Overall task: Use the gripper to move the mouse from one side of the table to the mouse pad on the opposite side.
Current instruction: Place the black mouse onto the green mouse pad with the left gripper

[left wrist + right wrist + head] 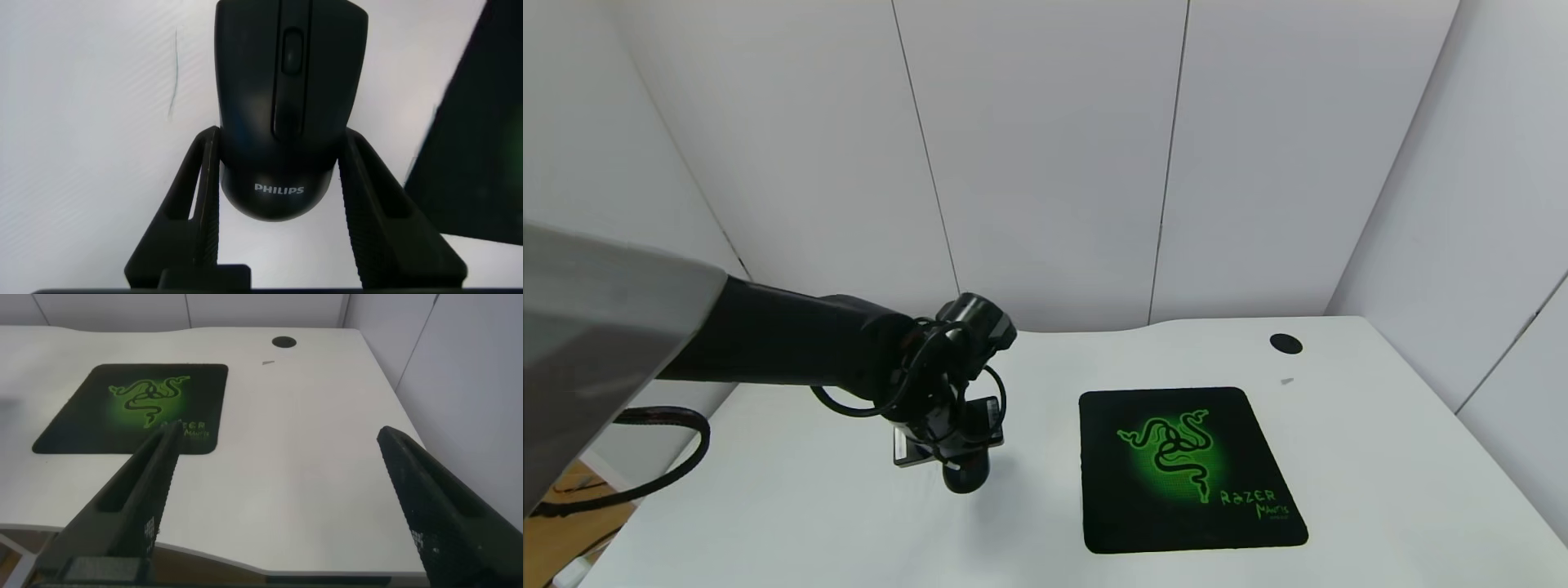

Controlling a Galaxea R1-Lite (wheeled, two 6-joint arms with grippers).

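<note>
The black mouse [966, 475] sits left of the table's middle, between the fingers of my left gripper [947, 441]. In the left wrist view both ribbed fingers [208, 188] press the sides of the mouse [282, 82], whose back reads "PHILIPS". The mouse is held up clear of the white table [809, 506]. The black mouse pad [1188, 469] with the green snake emblem lies to the right, a hand's width from the mouse. Its edge shows in the left wrist view [482, 147]. My right gripper [278, 437] is open and empty by the table's front right edge, out of the head view.
A round black cable hole [1285, 344] is at the back right, with a small grey speck [1287, 380] near it. White walls close the back and right sides. The mouse pad [135, 408] and the hole [283, 342] show in the right wrist view.
</note>
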